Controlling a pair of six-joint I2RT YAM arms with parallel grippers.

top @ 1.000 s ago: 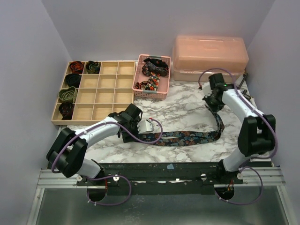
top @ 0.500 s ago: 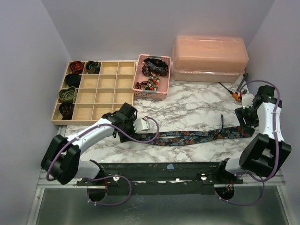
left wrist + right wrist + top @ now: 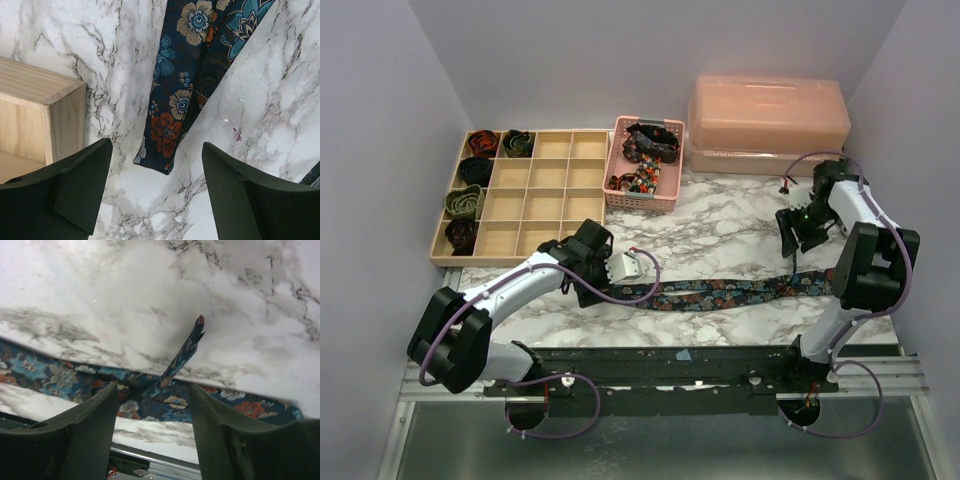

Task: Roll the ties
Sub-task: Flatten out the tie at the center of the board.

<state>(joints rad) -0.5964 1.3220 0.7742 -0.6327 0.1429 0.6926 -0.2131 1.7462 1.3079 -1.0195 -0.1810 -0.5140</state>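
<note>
Across the lower centre of the top view, the floral tie [image 3: 720, 295] lies flat on the marble [image 3: 720, 230]. I judge its tip should be pinched squarely before coiling. That tip lies between the jaws of my left gripper [image 3: 156, 175], spread and empty. My right gripper [image 3: 798, 238], likewise spread and empty, hovers over the far end.

- Left arm [image 3: 515, 285] reaches from lower left toward centre frame; left gripper [image 3: 156, 165] points down, jaws wide apart
- Right arm [image 3: 848, 198] is folded at right edge; right gripper [image 3: 152, 405] has its jaws apart
</note>
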